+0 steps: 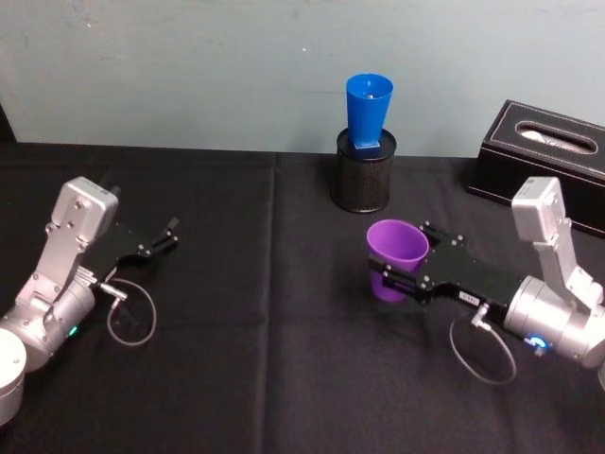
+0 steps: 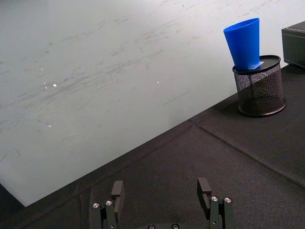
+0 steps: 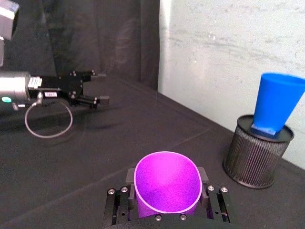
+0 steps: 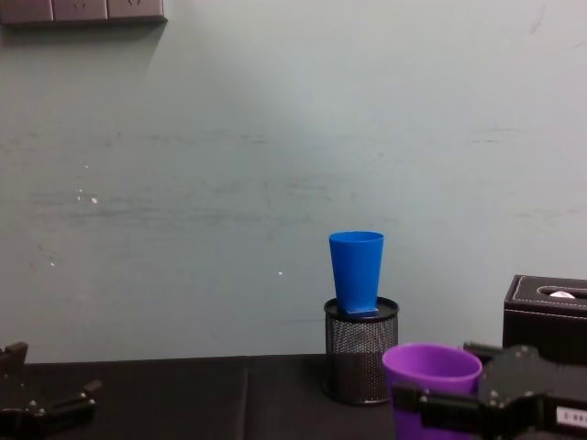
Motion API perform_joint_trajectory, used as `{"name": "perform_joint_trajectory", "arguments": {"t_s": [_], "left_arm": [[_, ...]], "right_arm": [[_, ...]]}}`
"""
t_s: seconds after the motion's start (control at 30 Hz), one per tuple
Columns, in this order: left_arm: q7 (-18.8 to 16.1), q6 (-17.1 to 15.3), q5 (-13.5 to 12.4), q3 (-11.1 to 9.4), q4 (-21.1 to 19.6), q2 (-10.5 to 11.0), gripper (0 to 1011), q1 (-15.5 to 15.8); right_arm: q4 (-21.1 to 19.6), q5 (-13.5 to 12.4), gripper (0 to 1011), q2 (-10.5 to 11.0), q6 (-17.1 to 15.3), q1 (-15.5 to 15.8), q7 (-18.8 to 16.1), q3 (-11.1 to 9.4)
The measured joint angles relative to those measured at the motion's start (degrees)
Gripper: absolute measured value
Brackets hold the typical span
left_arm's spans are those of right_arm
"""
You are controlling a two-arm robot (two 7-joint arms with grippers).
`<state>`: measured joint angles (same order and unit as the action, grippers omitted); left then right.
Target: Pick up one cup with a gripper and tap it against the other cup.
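The purple cup (image 1: pixel 397 248) stands upright and open-mouthed between the fingers of my right gripper (image 1: pixel 405 255), which is shut on its sides at the right middle of the table. In the right wrist view the purple cup (image 3: pixel 167 183) sits between the black finger blocks. The blue cup (image 1: pixel 368 112) stands upright on top of a black mesh pen holder (image 1: pixel 365 175) near the back wall, beyond and a little left of the purple cup, with a gap between the two. My left gripper (image 1: pixel 161 241) rests open and empty at the far left, its fingers (image 2: pixel 117 191) spread wide.
A black tissue box (image 1: pixel 548 161) stands at the back right, close behind my right arm. A black cloth (image 1: pixel 255 359) covers the table, and a pale wall rises directly behind the pen holder.
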<state>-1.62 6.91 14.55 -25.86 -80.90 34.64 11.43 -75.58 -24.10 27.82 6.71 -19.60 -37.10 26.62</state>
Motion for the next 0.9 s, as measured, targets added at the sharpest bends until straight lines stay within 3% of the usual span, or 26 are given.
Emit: {"name": "perform_joint_trajectory", "arguments": {"t_s": [0.4,0.9], "left_arm": [[0.00,0.00,0.00,0.00,0.00,0.00,1005,0.00],[0.00,0.00,0.00,0.00,0.00,0.00,1004,0.00]], "right_arm": [[3.40,1.50,738,-1.33,0.29,-0.64,0.22,0.95],[5.86,1.50,738,-2.58,0.20,-1.08,-0.02,1.01]]}}
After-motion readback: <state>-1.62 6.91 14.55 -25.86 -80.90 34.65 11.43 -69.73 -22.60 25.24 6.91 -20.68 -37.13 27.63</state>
